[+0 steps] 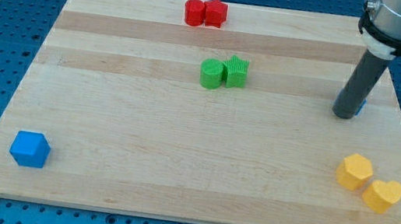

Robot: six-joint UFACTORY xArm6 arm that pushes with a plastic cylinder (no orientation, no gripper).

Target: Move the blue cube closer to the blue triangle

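The blue cube (pixel 29 148) sits near the board's bottom left corner. The blue triangle (pixel 360 108) is at the view's right, almost wholly hidden behind my rod; only a thin blue sliver shows at the rod's right side. My tip (pixel 344 114) rests on the board right against that blue sliver, far to the right of the blue cube.
Two red blocks (pixel 204 12) touch each other at the top middle. A green cylinder (pixel 211 74) and a green star (pixel 236 71) sit together at the centre. A yellow hexagon (pixel 354 170) and a yellow heart (pixel 382 195) lie at the bottom right.
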